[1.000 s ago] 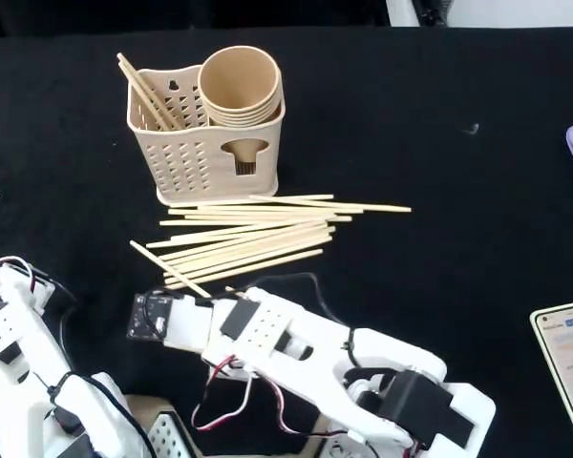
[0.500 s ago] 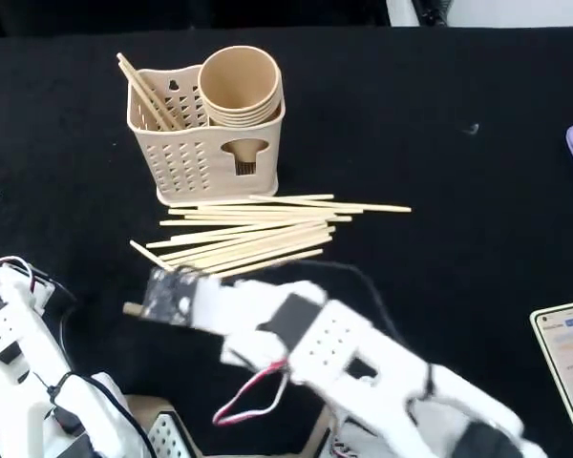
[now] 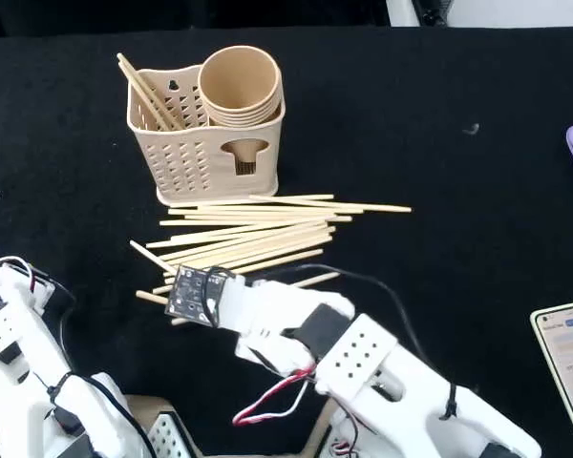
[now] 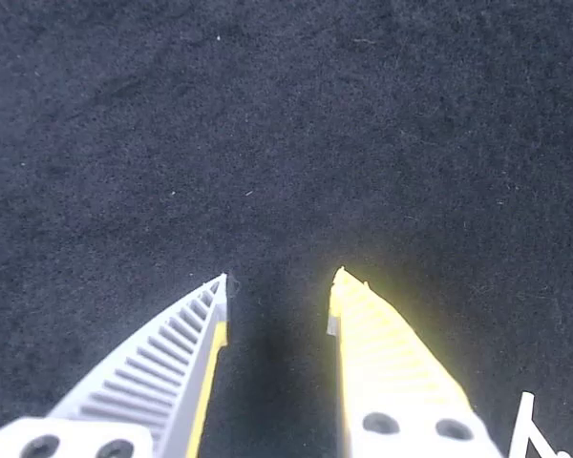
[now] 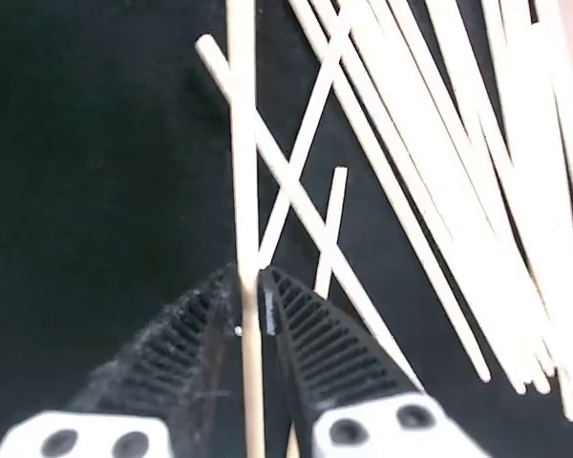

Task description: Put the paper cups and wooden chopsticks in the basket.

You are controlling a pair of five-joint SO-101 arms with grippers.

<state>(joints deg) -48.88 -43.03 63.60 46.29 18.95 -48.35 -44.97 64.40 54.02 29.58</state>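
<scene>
The basket [image 3: 205, 157] at far left held cups [image 3: 239, 86] and chopsticks [image 3: 148, 91]; loose chopsticks [image 3: 258, 234] lay on the desk [image 3: 439, 191], the right arm [image 3: 363, 358] over their near-left end.

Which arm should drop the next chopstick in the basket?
The right arm. Its jaws grip a chopstick at the pile beside the basket. The left arm's jaws hang open over bare cloth, holding nothing.

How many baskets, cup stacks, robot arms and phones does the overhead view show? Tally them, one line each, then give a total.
Basket: 1
Stack of paper cups, standing in the basket: 1
Robot arms: 2, left and right
Phone, at the table's right edge: 1
Total: 5
</scene>
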